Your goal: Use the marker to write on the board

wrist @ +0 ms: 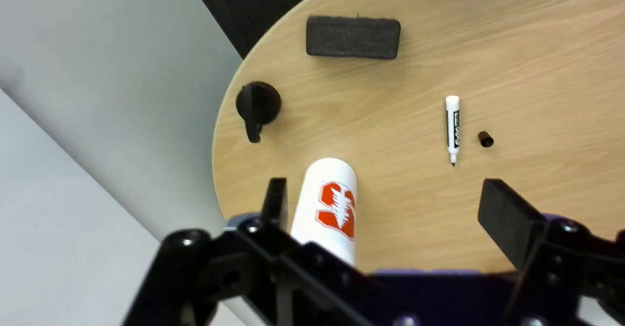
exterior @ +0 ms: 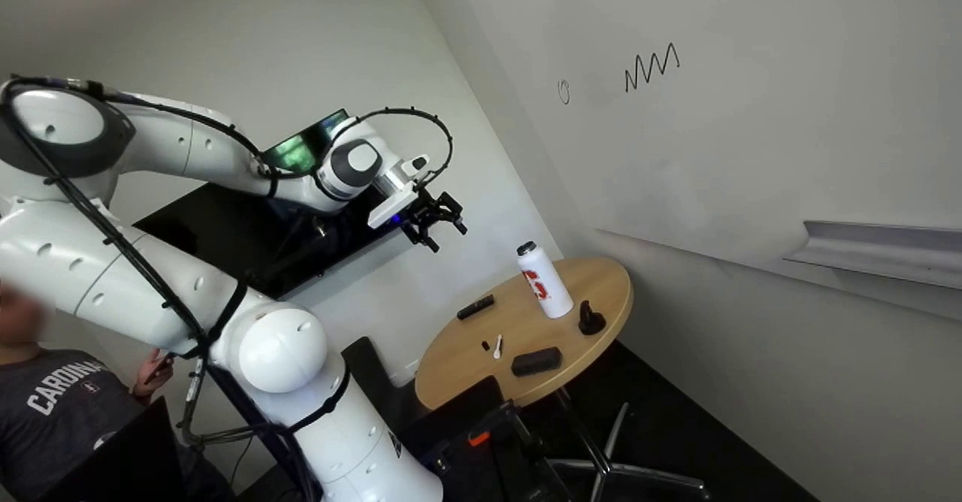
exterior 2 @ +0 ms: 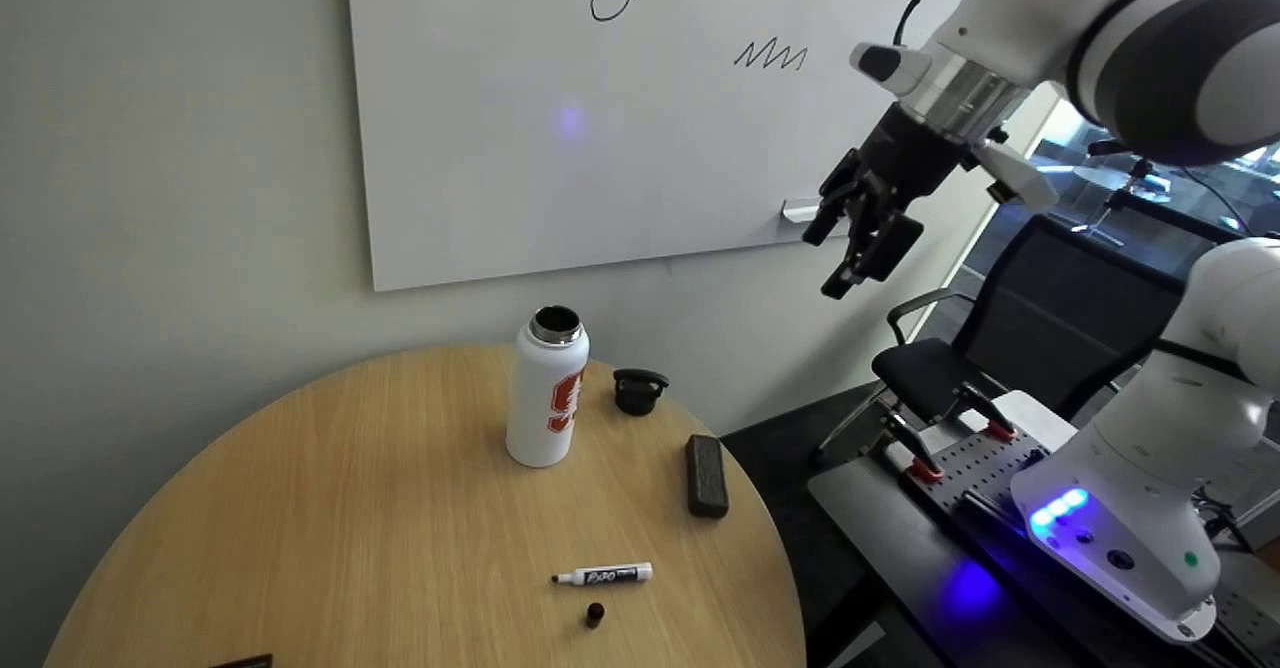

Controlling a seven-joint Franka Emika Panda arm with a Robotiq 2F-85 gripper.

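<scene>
— Jaws?
— Spread wide, higher than the bench (exterior 2: 300, 508).
— And the marker (wrist: 453, 126)?
— Uncapped, lying inward from the bench's rounded edge, its cap (wrist: 486, 139) just beside it.
— The board (exterior 2: 480, 148)?
— On the wall (exterior 2: 180, 198) past that edge, bearing a black zigzag (exterior 2: 770, 54).

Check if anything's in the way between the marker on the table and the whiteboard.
Yes: on the table, the white bottle stands upright between the marker and the whiteboard, with the lower black lid beside it. Lifting the marker over the white bottle first would probably get past both.
</scene>
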